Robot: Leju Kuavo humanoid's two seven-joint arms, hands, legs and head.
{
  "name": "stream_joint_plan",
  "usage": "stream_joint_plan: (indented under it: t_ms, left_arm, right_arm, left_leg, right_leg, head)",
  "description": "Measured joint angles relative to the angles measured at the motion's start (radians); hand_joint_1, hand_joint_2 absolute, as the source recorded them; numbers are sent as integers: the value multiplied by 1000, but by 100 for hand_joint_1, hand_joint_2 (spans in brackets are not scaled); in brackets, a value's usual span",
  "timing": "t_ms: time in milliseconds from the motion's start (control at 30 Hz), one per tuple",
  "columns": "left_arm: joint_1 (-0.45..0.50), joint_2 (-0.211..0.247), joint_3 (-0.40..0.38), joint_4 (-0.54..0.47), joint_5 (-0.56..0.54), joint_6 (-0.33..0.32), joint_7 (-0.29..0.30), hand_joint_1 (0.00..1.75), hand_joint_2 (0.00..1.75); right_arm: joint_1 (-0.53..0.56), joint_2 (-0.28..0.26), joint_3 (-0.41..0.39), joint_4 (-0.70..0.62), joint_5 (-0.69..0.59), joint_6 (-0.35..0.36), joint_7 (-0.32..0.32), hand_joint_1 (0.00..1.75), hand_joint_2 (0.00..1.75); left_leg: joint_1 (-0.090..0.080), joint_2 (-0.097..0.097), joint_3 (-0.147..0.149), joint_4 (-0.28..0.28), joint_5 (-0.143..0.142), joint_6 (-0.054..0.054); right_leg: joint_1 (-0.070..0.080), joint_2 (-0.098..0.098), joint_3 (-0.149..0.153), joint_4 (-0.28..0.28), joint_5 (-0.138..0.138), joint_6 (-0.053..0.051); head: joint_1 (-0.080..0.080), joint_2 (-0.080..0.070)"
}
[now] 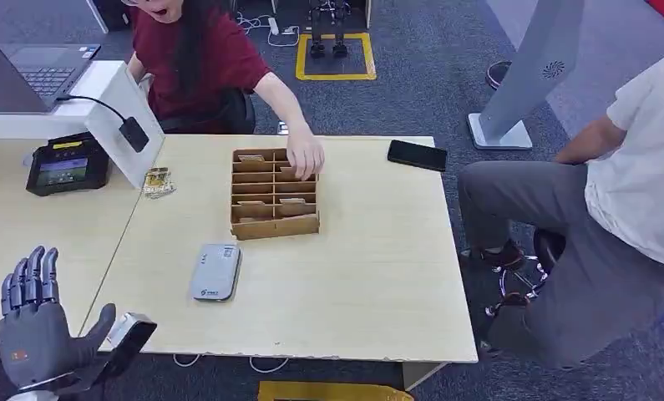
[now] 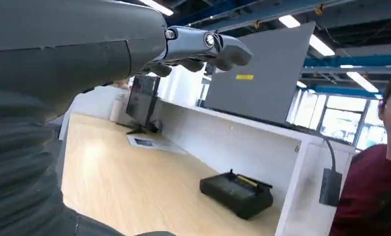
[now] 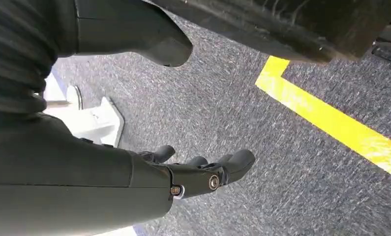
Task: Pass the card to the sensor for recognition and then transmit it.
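- Table (image 1: 353, 284): pale wood-grain top, smooth and matt.
- Card box (image 1: 274, 194): brown cardboard, matt.
- Card sensor (image 1: 215, 271): light grey plastic, smooth.
- Phone (image 1: 417, 154): glossy black.
- Floor (image 3: 232, 108): rough grey carpet.

The table (image 1: 370, 276) was seen from high on the robot's body, looking forward and down, with a person's arm reaching in from the far side. The left wrist view was taken close behind the left hand (image 2: 203, 46), looking low across the neighbouring desk towards the black terminal (image 2: 237, 193), also caught from above (image 1: 68, 164). The right wrist view was aimed down at carpet (image 3: 242, 113).
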Motion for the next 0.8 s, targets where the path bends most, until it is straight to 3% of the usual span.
stream_joint_plan:
  t_ms: [67,100,133,167,200,267,300,367,400,433,467,500,533,567,600,633,667,800]
  left_arm:
    - [-5,-8,1,-8,-23,37,0,0,175]
    - [-9,-13,2,-12,-34,55,0,112,175]
    - [-11,-15,2,-14,-44,62,0,175,175]
    - [-14,-18,2,-15,-52,61,0,175,175]
    - [-16,-19,2,-15,-55,53,0,150,175]
    - [-23,-18,2,-14,-55,31,0,150,175]
    - [-31,-18,2,-13,-55,36,1,0,175]
    - [-43,-19,2,-13,-58,42,3,0,175]
    - [-48,-20,1,-13,-64,44,3,17,175]
    - [-52,-21,1,-13,-73,46,9,45,175]
    - [-54,-22,1,-14,-82,47,16,9,175]
    - [-56,-22,1,-13,-92,47,22,0,175]
    - [-57,-22,1,-14,-101,55,40,0,0]
    - [-57,-24,2,-14,-106,74,59,0,0]
    - [-59,-32,5,-16,-109,106,73,0,175]
    - [-61,-42,18,-26,-115,141,81,21,175]
    - [-63,-55,30,-40,-115,152,84,175,175]
    - [-65,-68,51,-67,-83,30,81,171,175]
  right_arm:
    - [0,1,-3,-2,14,1,0,0,175]
    - [0,3,-4,-2,20,1,0,0,175]
    - [0,3,-7,-3,23,2,0,0,175]
    - [0,5,-10,-4,27,3,0,0,175]
    - [-1,6,-13,-4,30,5,0,0,0]
    - [0,6,-25,-6,35,9,0,0,0]
    - [0,6,-30,-8,44,8,2,0,0]
    - [0,7,-35,-9,55,8,3,0,0]
    - [0,8,-38,-9,57,7,3,0,0]
    - [0,8,-42,-10,61,7,4,0,0]
    - [0,9,-44,-10,65,6,6,0,0]
    - [-1,9,-47,-10,67,0,11,0,0]
    - [0,12,-52,-13,74,-15,14,0,0]
    - [1,16,-54,-18,81,-38,14,0,0]
    - [1,20,-57,-22,82,-57,13,0,0]
    - [0,25,-66,-28,82,-75,1,0,0]
    - [-1,31,-73,-34,82,-85,-13,0,0]
    - [-4,47,-98,-52,93,-105,-71,0,0]
  left_leg:
    - [0,0,0,0,0,0]
    - [0,0,0,0,0,0]
    - [0,0,0,0,0,0]
    - [0,0,0,0,0,0]
    - [0,0,0,0,0,0]
    - [0,0,0,0,0,0]
    - [0,0,0,0,0,0]
    - [0,0,0,0,0,0]
    - [0,0,0,0,0,0]
    - [0,0,0,0,0,0]
    - [0,0,0,0,0,0]
    - [0,0,0,0,0,0]
    - [0,0,0,0,0,0]
    - [0,0,0,0,0,0]
    - [0,0,0,0,0,0]
    - [0,0,0,0,0,0]
    - [0,0,0,0,0,0]
    - [0,0,0,0,0,0]
  right_leg:
    - [0,0,0,0,0,0]
    - [0,0,0,0,0,0]
    - [0,0,0,0,0,0]
    - [0,0,0,0,0,0]
    - [0,0,0,0,0,0]
    - [0,0,0,0,0,0]
    - [0,0,0,0,0,0]
    - [0,0,0,0,0,0]
    - [0,0,0,0,0,0]
    - [0,0,0,0,0,0]
    - [0,0,0,0,0,0]
    - [0,0,0,0,0,0]
    - [0,0,0,0,0,0]
    - [0,0,0,0,0,0]
    - [0,0,0,0,0,0]
    - [0,0,0,0,0,0]
    - [0,0,0,0,0,0]
    - [0,0,0,0,0,0]
  head:
    - [0,0]
    - [0,0]
    - [0,0]
    - [0,0]
    - [0,0]
    - [0,0]
    - [0,0]
    - [-1,0]
    - [0,0]
    - [0,0]
    - [0,0]
    - [0,0]
    - [0,0]
    - [0,0]
    - [-1,0]
    - [0,0]
    - [0,0]
    - [-1,0]
